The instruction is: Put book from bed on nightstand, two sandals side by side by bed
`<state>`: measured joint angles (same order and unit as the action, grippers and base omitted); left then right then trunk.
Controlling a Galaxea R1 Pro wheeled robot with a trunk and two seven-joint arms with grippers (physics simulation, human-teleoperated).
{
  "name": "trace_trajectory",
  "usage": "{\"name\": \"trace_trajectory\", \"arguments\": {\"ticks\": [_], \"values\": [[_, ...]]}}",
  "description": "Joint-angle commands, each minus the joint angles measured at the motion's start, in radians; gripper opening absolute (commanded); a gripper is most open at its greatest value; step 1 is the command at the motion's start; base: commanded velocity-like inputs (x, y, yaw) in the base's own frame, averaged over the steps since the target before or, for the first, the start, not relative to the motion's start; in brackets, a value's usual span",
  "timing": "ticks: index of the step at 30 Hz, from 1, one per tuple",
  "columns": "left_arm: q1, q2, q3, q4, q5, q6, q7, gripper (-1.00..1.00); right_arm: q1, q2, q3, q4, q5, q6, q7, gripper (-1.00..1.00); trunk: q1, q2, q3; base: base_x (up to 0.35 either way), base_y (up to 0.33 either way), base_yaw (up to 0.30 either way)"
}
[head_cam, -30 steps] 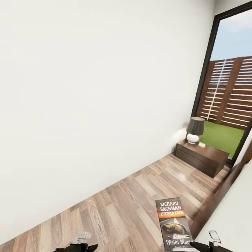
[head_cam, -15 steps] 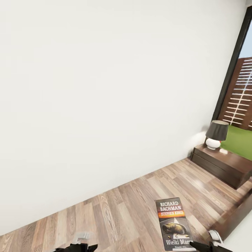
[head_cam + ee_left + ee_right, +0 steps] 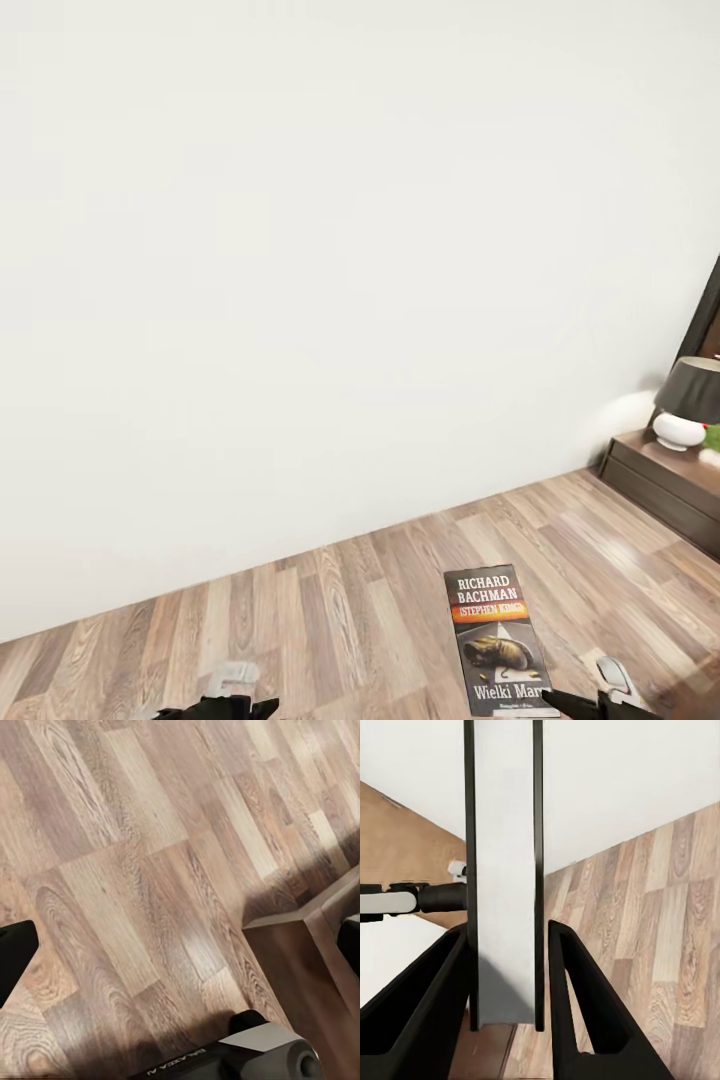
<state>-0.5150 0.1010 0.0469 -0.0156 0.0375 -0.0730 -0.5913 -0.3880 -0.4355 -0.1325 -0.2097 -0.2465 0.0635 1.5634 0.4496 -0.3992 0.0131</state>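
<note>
**Desk:** What does the head camera take in?

**Reporter:** A broad white wall (image 3: 300, 250) over a brown wood-plank floor (image 3: 350, 620). At the far right edge stands a low dark wooden cabinet (image 3: 665, 490) carrying a lamp (image 3: 688, 402) with a dark shade and white base, with a dark window frame (image 3: 708, 315) rising just behind it.

**Desk:** And the book?

**Reporter:** The book (image 3: 498, 640) is held upright over the floor at the lower right of the head view, its cover facing the camera, the white "RICHARD BACHMAN" lettering above an orange band. The right gripper (image 3: 508, 982) pinches it: in the right wrist view the two black fingers (image 3: 585, 1020) press against either side of the book's bottom edge, and its grey pages rise between dark covers.

**Desk:** The left arm?

**Reporter:** The left gripper (image 3: 235, 695) peeks over the bottom edge of the head view, low and well apart from the book. In the left wrist view one black fingertip (image 3: 15, 952) shows at one side and a second dark tip at the opposite edge, spread wide with bare planks between them. A brown wooden corner (image 3: 300, 952) juts into that view, and part of the robot's grey base (image 3: 247, 1057) sits at the frame edge.

**Desk:** Anything else from the right wrist?

**Reporter:** White wall, planks, and a pale flat surface (image 3: 397, 945) beside the book; what it is cannot be told.
</note>
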Motion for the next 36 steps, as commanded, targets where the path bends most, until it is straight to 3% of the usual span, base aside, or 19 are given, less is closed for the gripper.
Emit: {"name": "trace_trajectory", "arguments": {"ticks": [1, 6, 9, 12, 17, 20, 24, 36], "values": [[-0.001, 0.000, 0.004, 0.001, 0.002, -0.001, -0.004, 1.00, 0.000, 0.000, -0.003, 0.000, -0.004, 0.007, -0.004, -1.00, 0.000, -0.001, 0.000, 0.000, 0.000, 0.291], [0.007, -0.003, 0.002, 0.001, -0.002, 0.001, -0.003, 1.00, 0.000, 0.002, -0.001, 0.003, -0.004, 0.006, -0.149, -1.00, 0.000, -0.001, 0.000, 0.000, 0.000, 0.291], [0.065, -0.014, 0.002, -0.001, -0.012, -0.001, 0.004, 1.00, 0.000, 0.002, -0.001, 0.015, -0.004, 0.006, -0.207, -1.00, 0.000, -0.001, 0.000, 0.000, 0.000, 0.292], [0.117, -0.018, 0.001, -0.002, -0.077, -0.012, 0.051, 1.00, 0.000, 0.002, -0.001, 0.023, -0.004, 0.006, -0.225, -1.00, 0.000, -0.001, 0.000, 0.000, 0.000, 0.292], [0.138, -0.029, 0.001, -0.001, -0.210, -0.049, 0.109, 1.00, 0.000, 0.001, -0.002, 0.025, -0.004, 0.006, -0.234, -1.00, 0.000, -0.001, 0.000, 0.000, 0.000, 0.292], [0.141, -0.045, 0.002, -0.001, -0.251, -0.056, 0.125, 1.00, 0.000, 0.001, -0.002, 0.026, -0.004, 0.006, -0.297, -1.00, 0.000, -0.001, 0.000, 0.000, 0.000, 0.292], [0.144, -0.051, 0.002, -0.001, -0.265, -0.059, 0.146, 1.00, 0.000, 0.001, -0.004, 0.027, -0.005, 0.006, -0.374, -1.00, 0.000, -0.001, 0.000, 0.000, 0.000, 0.292], [0.145, -0.052, 0.002, -0.001, -0.266, -0.060, 0.150, 1.00, 0.000, -0.010, -0.004, 0.030, -0.007, 0.018, -0.376, -1.00, 0.000, -0.001, 0.000, 0.000, 0.000, 0.294]]}}
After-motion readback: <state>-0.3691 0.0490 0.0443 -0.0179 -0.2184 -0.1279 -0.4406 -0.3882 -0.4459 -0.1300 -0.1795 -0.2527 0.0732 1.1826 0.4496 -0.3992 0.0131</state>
